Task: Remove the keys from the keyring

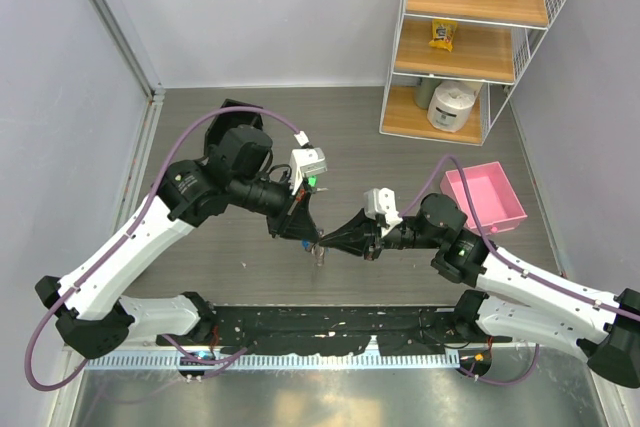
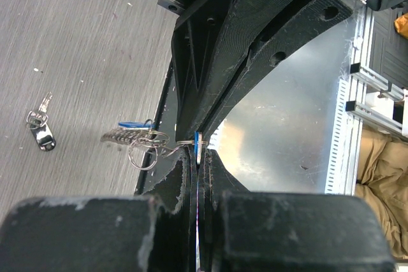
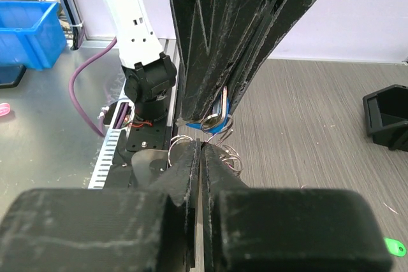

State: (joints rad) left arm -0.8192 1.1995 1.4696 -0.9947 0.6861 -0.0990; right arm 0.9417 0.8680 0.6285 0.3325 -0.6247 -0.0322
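Note:
Both grippers meet tip to tip high above the table's middle. My left gripper (image 1: 308, 234) (image 2: 197, 152) is shut on a thin blue-headed key (image 2: 198, 143), seen edge-on. The keyring's wire loops (image 2: 144, 153) and its silvery chain strip (image 2: 122, 135) hang to the left of my jaws. My right gripper (image 1: 330, 240) (image 3: 202, 145) is shut on the keyring's wire (image 3: 224, 133); more loops (image 3: 231, 159) show beside its fingers. The blue key head (image 3: 217, 119) sits between the left gripper's fingers above. A small bunch (image 1: 318, 254) dangles under both tips.
A loose black-headed key (image 2: 40, 128) lies on the table to the left. A green key head (image 3: 395, 245) lies near the table's middle. A pink tray (image 1: 497, 209) stands at the right. A wire shelf (image 1: 470, 42) stands at the back right. A black open bin sits at the back left.

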